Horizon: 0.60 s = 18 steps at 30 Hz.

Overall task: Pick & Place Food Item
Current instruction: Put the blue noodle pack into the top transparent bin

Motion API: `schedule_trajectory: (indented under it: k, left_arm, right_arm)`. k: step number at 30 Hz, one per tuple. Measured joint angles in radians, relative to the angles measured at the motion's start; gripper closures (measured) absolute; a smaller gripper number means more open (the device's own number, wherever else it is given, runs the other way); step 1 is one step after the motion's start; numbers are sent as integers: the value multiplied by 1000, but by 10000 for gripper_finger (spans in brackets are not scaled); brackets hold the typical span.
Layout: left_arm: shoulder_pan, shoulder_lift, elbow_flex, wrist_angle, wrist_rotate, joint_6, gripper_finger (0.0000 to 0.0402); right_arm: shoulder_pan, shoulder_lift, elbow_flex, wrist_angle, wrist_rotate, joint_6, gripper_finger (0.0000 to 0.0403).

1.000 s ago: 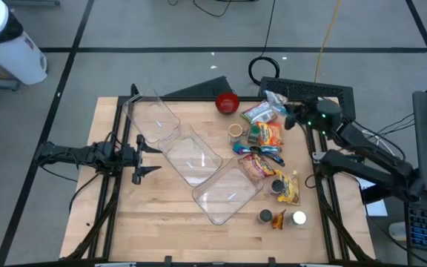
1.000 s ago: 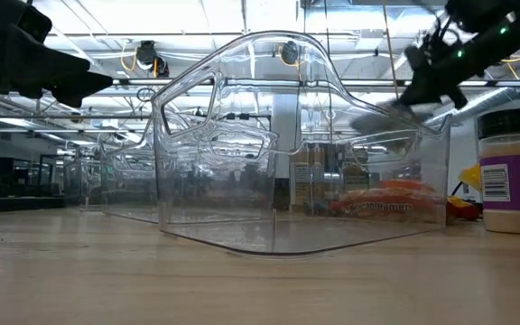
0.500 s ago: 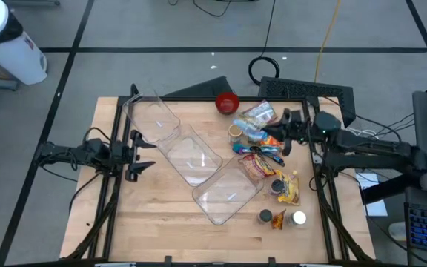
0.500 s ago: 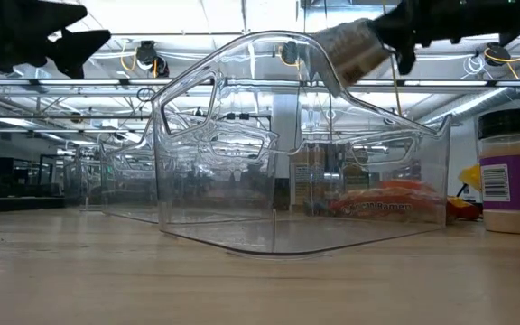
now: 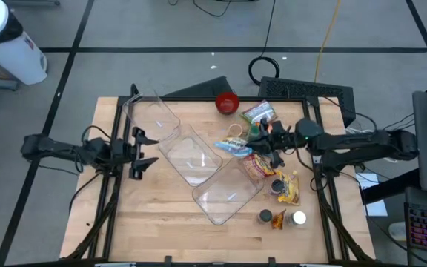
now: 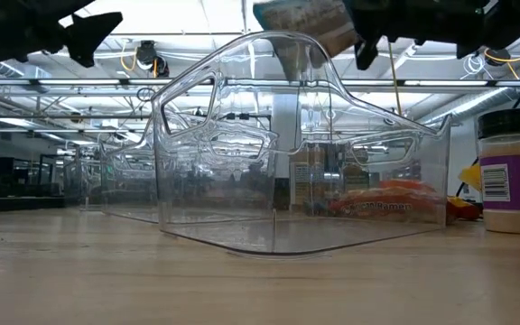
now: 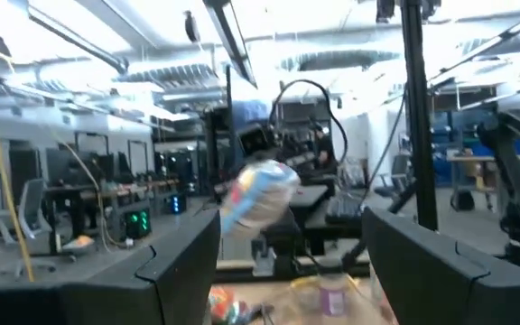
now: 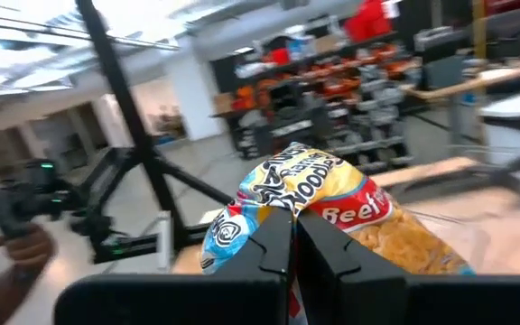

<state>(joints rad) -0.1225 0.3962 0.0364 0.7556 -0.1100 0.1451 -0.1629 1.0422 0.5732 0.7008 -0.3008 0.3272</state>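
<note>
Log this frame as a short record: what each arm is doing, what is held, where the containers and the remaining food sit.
right gripper: jaws shut on noodle packet, carried in the air over the table's middle
noodle packet position: above the edge of the clear bins, not yet released
left gripper: jaws open, empty, waiting at the table's left edge
clear bins: lying in a diagonal row across the wooden table
remaining food: snack packets and jars on the right side
red bowl: far edge of the table

Yellow, red and blue noodle packet; red bowl; clear bins; pale wood table; purple-labelled jar.
</note>
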Motion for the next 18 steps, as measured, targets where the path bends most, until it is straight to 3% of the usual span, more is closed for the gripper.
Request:
schedule_trajectory:
  k: [4, 7, 12, 18]
  left_arm:
    - [9, 211, 73, 137, -40, 84, 128]
    - [31, 375, 198, 71, -75, 107, 128]
    - [63, 648, 426, -81, -42, 176, 128]
    - [79, 866, 601, -111, -39, 268, 128]
  right_arm:
    - [0, 43, 0, 59, -19, 26, 403]
    - [0, 59, 0, 75, -19, 36, 403]
    - [0, 73, 0, 96, -19, 51, 403]
    - [11, 73, 1, 97, -19, 54, 403]
